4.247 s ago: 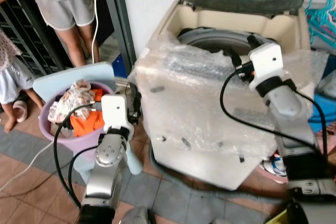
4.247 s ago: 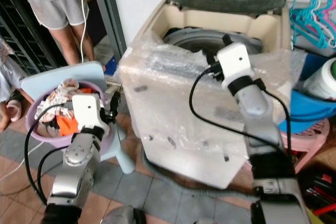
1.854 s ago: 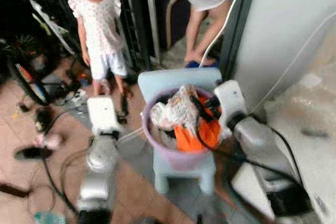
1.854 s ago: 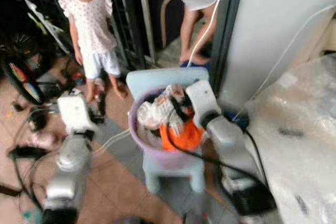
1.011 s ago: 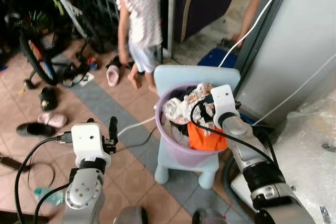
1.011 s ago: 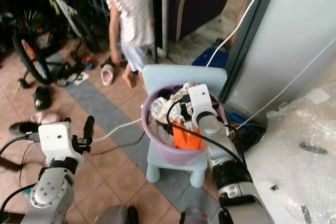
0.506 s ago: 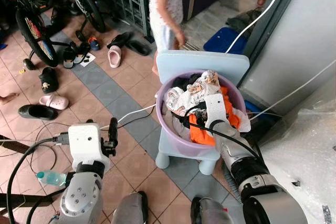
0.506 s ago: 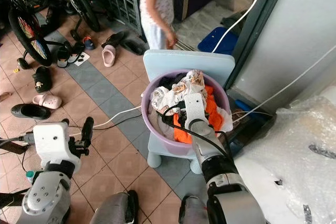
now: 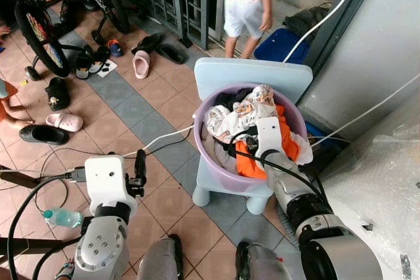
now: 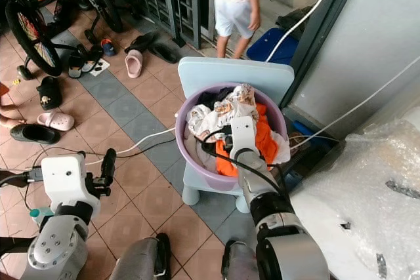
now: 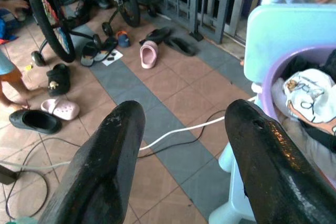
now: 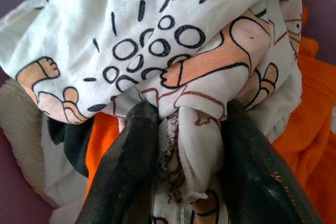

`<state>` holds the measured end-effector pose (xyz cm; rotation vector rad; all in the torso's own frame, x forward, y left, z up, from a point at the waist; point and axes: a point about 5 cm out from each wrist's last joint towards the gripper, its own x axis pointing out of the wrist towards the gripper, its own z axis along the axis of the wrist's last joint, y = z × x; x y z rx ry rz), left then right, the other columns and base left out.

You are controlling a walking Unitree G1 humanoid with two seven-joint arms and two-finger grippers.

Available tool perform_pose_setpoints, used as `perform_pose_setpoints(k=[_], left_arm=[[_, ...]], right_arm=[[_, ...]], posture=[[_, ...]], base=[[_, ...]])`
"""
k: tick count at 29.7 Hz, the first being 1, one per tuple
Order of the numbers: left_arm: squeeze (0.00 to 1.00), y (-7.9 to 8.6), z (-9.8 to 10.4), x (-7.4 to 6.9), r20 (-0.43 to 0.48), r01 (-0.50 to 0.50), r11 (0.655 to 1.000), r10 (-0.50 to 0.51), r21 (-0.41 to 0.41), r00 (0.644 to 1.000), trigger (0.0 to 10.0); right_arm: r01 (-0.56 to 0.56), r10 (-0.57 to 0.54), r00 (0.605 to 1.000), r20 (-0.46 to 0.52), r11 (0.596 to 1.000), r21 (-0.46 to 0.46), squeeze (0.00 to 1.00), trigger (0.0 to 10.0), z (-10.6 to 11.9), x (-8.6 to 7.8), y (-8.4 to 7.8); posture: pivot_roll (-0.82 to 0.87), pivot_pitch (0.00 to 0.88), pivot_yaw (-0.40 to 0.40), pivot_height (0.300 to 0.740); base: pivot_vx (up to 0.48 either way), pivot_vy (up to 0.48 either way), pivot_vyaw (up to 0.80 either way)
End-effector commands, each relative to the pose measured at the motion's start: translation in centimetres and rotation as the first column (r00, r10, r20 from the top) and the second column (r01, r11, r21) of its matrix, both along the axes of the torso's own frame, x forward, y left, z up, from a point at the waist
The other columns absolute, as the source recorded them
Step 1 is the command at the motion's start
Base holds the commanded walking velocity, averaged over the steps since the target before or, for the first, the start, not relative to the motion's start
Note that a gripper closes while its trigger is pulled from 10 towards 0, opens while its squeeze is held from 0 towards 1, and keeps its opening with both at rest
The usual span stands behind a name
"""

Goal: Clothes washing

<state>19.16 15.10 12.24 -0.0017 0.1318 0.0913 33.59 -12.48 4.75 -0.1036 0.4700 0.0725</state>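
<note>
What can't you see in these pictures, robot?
1. The bottom of the purple basin: the pile of clothes covers it.
2. How much of the white printed cloth the right gripper has pinched: the folds hide it.
3. The person behind the blue chair: cut off by the top edge in the eye views.
4. The washing machine: plastic wrap at the right edge hides it.

— What is the robot built from?

— Two silver arms with round joints. Each wrist carries a boxy white housing, and black cables loop out of it down the forearm.

— And the ends?

— The left pincer (image 11: 181, 145) has two long, glossy black fingers (image 11: 100, 166), broad and rounded. The right pincer (image 12: 184, 169) has the same black pair. The right arm's elbow is a dull grey drum.
</note>
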Motion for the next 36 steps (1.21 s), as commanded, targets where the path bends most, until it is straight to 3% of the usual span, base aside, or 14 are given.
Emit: perform_pose_setpoints(k=[1, 12, 13, 14, 19, 22, 24, 28, 29, 30, 31, 36], left_arm=[[0.0, -0.1, -0.2, 0.2, -0.001, -0.003, 1.0, 0.003, 0.012, 1.0, 10.0], [0.0, -0.4, -0.8, 2.8, 0.049, -0.03, 1.0, 0.03, -0.005, 0.998, 10.0], [0.0, -0.4, -0.9, 3.1, 0.042, -0.024, 1.0, 0.025, -0.015, 0.999, 10.0], [0.0, -0.7, -1.2, 3.6, 0.031, -0.007, 0.999, 0.008, -0.041, 0.999, 10.0], [0.0, -1.0, -1.4, 5.0, 0.061, 0.014, 1.0, -0.012, -0.021, 0.998, 10.0], [0.0, -1.5, -1.2, 6.0, 0.082, 0.04, 0.999, -0.038, -0.02, 0.996, 10.0], [0.0, -2.0, -0.9, 7.0, 0.103, 0.067, 0.998, -0.065, -0.021, 0.993, 10.0], [0.0, -2.5, -0.7, 7.9, 0.114, 0.095, 0.995, -0.093, -0.015, 0.989, 10.0], [0.0, -2.5, -0.7, 8.1, 0.121, 0.104, 0.994, -0.102, -0.013, 0.987, 10.0], [0.0, -2.5, -0.7, 8.2, 0.129, 0.109, 0.994, -0.106, -0.017, 0.986, 10.0], [0.0, -2.6, -0.6, 8.4, 0.137, 0.118, 0.993, -0.114, -0.02, 0.984, 10.0], [0.0, -3.1, -0.4, 9.3, 0.152, 0.144, 0.989, -0.14, -0.019, 0.978, 10.0]], right_arm=[[-0.005, 0.005, 1.0, -0.003, 0.999, 0.036, 0.0, 0.0, 0.0, 0.1, 0.2], [-0.016, 0.007, 0.994, 0.107, 0.996, 0.084, 0.0, 0.0, 1.9, 1.2, -0.9], [-0.009, -0.003, 0.989, 0.151, 0.997, 0.079, 0.0, 0.0, 2.5, 1.3, -1.2], [-0.016, 0.002, 0.973, 0.231, 0.998, 0.056, 0.0, 0.0, 3.6, 1.5, -1.5], [-0.088, 0.07, 0.913, 0.401, 0.996, 0.029, 0.0, 0.0, 6.4, 1.2, -0.9], [-0.099, 0.066, 0.872, 0.484, 0.994, 0.043, 0.0, 0.0, 8.0, 0.3, -1.0], [-0.103, 0.052, 0.808, 0.586, 0.993, 0.054, 0.0, 0.0, 10.1, -1.1, -1.5], [-0.077, 0.029, 0.771, 0.636, 0.996, 0.048, 0.0, 0.0, 11.5, -2.6, -2.3], [-0.072, 0.029, 0.763, 0.646, 0.997, 0.04, 0.0, 2.8, 11.7, -3.0, -2.4], [-0.072, 0.037, 0.769, 0.639, 0.997, 0.029, 0.0, 8.9, 11.6, -3.2, -2.3], [-0.064, 0.031, 0.777, 0.629, 0.997, 0.03, 0.0, 10.0, 11.5, -3.4, -2.3], [-0.029, 0.02, 0.771, 0.636, 1.0, 0.004, 0.0, 10.0, 11.8, -3.5, -2.4]], posture=[[0.15, 0.17, -0.006, 0.74], [0.09, 0.063, -0.024, 0.74], [0.08, 0.037, -0.027, 0.74], [0.07, 0.018, -0.025, 0.74], [0.03, 0.0, 0.0, 0.74], [-0.01, 0.0, 0.026, 0.74], [-0.03, 0.0, 0.043, 0.74], [-0.06, 0.0, 0.065, 0.74], [-0.07, 0.0, 0.079, 0.74], [-0.08, 0.0, 0.083, 0.74], [-0.09, 0.0, 0.096, 0.74], [-0.11, 0.0, 0.119, 0.74]], base=[[0.0, 0.0, 0.0], [0.0, 0.0, 0.0], [0.0, 0.0, 0.0], [0.0, 0.0, 0.0], [0.0, 0.0, 0.0], [0.0, 0.0, 0.0], [0.0, 0.0, 0.0], [0.0, 0.0, 0.0], [0.0, 0.0, 0.0], [0.0, 0.0, 0.0], [0.0, 0.0, -0.66], [0.0, 0.0, -0.67]])
